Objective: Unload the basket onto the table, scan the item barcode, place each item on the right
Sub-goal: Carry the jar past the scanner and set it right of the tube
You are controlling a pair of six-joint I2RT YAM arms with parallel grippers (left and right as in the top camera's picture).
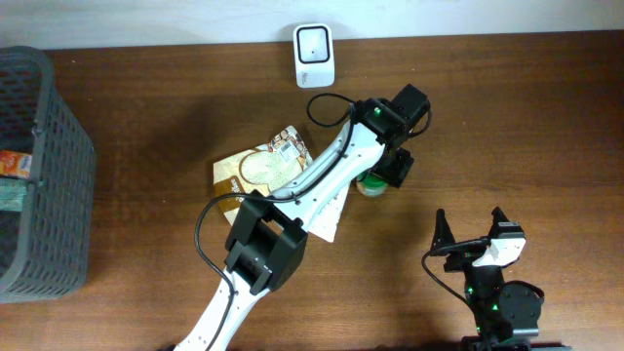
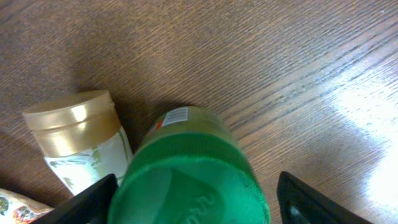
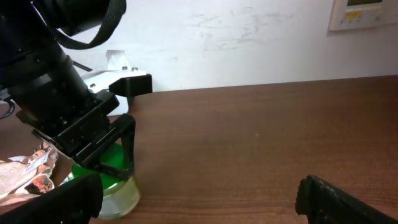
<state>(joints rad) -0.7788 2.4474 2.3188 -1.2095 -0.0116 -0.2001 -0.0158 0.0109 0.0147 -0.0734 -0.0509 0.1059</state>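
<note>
1. Overhead view: the green-lidded jar (image 1: 370, 186) stands upright on the brown table (image 1: 546, 117), just beside the snack packets (image 1: 268, 168).
2. It has a round green lid, a pale see-through body and a small white and orange label near the top.
3. The left gripper (image 2: 198, 186) sits around the lid with loose jaws; a dark gap shows on one side.
4. The right gripper (image 1: 470, 229) is spread wide, near the front edge.
5. A gold-lidded bottle (image 2: 74, 134) lies just beside the jar.
6. The white scanner (image 1: 314, 56) is at the back edge, well apart from the jar. Bare wood lies to the right. The basket (image 1: 39, 175) fills the left edge.
</note>
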